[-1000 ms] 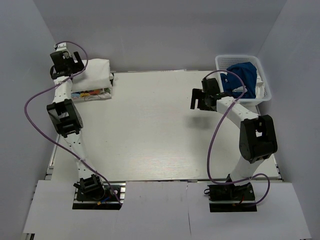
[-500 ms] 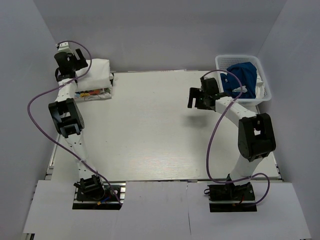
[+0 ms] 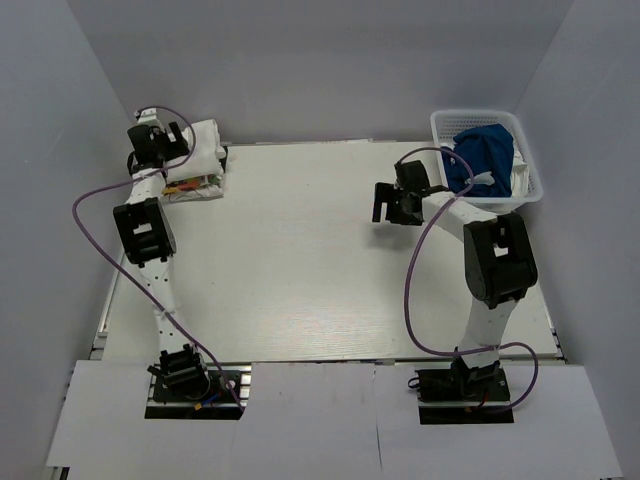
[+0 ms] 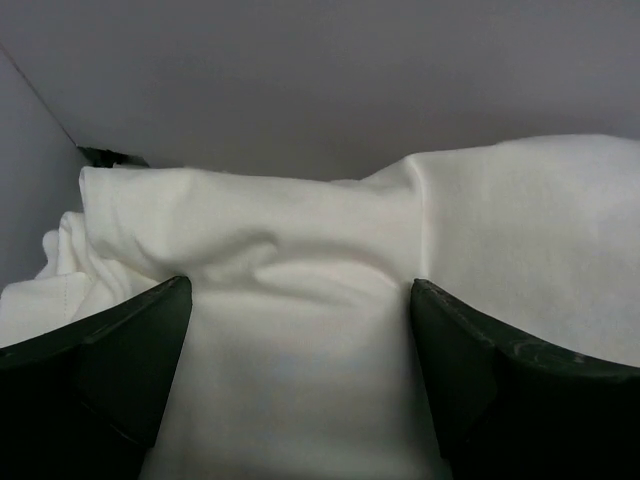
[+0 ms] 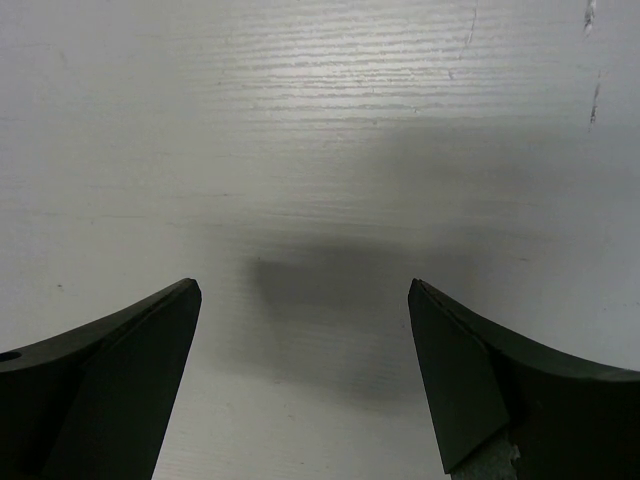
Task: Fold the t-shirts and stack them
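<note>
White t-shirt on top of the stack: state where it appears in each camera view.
Top external: the white t-shirt lies folded at the table's far left corner, partly covered by the left hand.
Left wrist: it fills the lower middle, between that hand's dark fingers.
Right wrist: not in it; only the table's surface shows.
Shared landmark: the left hand, open at the shirt.

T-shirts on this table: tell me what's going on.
A stack of folded white t-shirts sits at the far left corner, with the open left gripper poised over it, gripping nothing. The open right gripper hovers over bare table. A blue t-shirt lies crumpled in the white basket at far right.
</note>
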Controlling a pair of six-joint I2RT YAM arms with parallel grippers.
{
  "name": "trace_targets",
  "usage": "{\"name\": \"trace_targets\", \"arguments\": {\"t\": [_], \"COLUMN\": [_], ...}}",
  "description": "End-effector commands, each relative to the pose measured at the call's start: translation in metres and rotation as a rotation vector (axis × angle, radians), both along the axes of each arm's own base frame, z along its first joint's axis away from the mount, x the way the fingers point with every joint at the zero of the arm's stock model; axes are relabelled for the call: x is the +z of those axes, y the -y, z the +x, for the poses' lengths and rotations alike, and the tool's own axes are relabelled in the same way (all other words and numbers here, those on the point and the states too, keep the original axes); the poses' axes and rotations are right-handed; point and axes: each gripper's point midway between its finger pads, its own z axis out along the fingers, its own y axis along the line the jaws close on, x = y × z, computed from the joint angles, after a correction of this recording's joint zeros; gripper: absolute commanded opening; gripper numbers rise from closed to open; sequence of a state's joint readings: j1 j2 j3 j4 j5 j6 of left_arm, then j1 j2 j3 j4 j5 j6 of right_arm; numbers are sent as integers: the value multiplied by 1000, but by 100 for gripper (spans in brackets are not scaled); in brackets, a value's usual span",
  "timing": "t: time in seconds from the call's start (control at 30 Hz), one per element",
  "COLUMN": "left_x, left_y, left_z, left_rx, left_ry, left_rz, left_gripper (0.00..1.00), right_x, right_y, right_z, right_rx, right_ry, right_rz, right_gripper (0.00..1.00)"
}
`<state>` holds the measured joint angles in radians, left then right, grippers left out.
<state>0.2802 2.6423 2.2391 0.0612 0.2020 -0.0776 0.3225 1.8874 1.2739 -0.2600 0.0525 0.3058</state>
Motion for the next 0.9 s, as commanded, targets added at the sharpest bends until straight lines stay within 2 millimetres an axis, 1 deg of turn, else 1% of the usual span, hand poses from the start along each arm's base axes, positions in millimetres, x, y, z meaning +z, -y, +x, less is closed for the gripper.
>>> {"name": "trace_targets", "arguments": {"t": [0.0,0.07,0.13,0.17,0.2,0.23,0.27,0.3,0.33,0.37,0.4,0.43,0.47,0.5,0.53,0.57,0.6,0.63,0.67,0.7,0.73,0.77,0.8,0.83,0.87], "left_x": [30,53,68,79,96,103,117,122,143,150,157,151,181,173,180,185,211,208,211,208,216,214,170,207,205], "left_y": [11,15,16,18,19,19,20,27,28,34,44,53,67,75,82,87,107,111,120,146,157,173,197,218,234], "left_z": [-3,-2,-3,-4,-7,-9,-11,-13,-20,-23,-27,-33,-40,-46,-51,-56,-64,-73,-82,-94,-122,-141,-169,-205,-228], "left_rx": [-45,-61,-58,-64,-65,-65,-66,-77,-80,-81,-89,-100,-104,-106,-106,-93,-108,-75,-59,-59,-48,-54,-76,-143,-183], "left_ry": [18,57,78,93,113,119,138,137,158,162,164,145,194,173,176,177,213,179,161,121,109,93,2,82,92], "left_rz": [-12,-17,-24,-32,-26,-24,-18,-8,10,29,40,33,69,75,89,117,134,147,151,101,61,-35,-93,-156,-202], "left_gripper": [100,100,100,100,100,100,100,100,100,100,100,100,100,100,100,100,100,100,100,100,100,100,100,100,100], "right_x": [19,22,23,25,29,36,37,34,52,55,47,72,76,68,81,86,89,95,99,107,96,112,114,99,101], "right_y": [-4,-5,-7,-6,-6,-6,-7,-6,-8,-8,-6,-7,-8,-6,-5,-8,-9,-8,-4,-4,-2,-3,-2,-2,-3], "right_z": [18,17,15,14,13,12,11,7,7,6,-2,-1,-4,-11,-14,-23,-26,-33,-40,-45,-55,-60,-64,-76,-80], "right_rx": [1,5,8,6,10,12,14,23,30,32,34,36,42,42,44,67,75,77,78,79,76,82,82,91,97], "right_ry": [60,59,58,59,68,84,87,78,117,126,118,190,203,199,233,235,242,256,269,286,259,303,308,271,278], "right_rz": [11,15,21,23,26,31,38,40,53,57,52,77,88,90,98,130,135,142,147,157,161,188,199,207,221], "right_gripper": [90,90,90,90,90,90,90,90,90,90,90,90,90,90,90,90,90,90,90,90,90,90,90,90,90]}}
